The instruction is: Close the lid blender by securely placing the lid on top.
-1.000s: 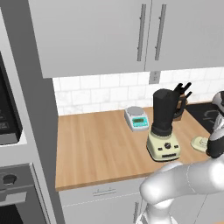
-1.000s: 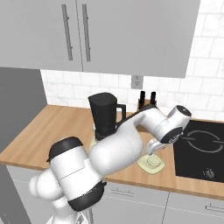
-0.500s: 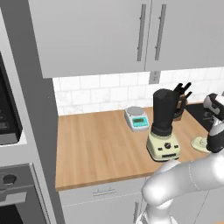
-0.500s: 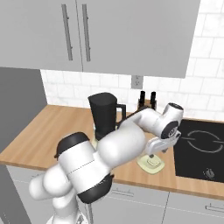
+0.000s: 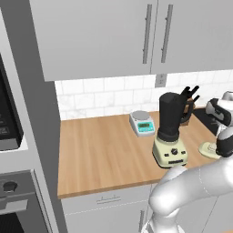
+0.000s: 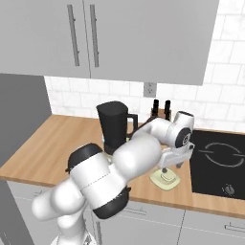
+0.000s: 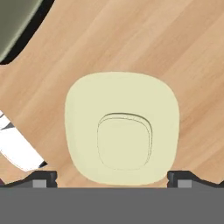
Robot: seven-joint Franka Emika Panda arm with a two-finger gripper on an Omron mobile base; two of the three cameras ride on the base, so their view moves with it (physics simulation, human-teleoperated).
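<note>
Hand view: the end effector [image 7: 112,177], fully open and holding nothing, hangs centred over the lid [image 7: 122,127], straddling it for grasping. The lid lies flat near the table's [image 5: 104,150] front edge, beside the blender [image 5: 170,129].

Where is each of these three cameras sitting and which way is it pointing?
Left base view: behind the arm on its left, looking forward and down at the counter, blender and scale; the white arm rises at lower right.
Right base view: behind on the right, looking at the blender and cooktop; the arm rises at lower left, its open gripper over the lid.
Hand view: on the hand, looking straight down at the lid; fingertips at the bottom.
Both base views share blender, lid and counter.
</note>
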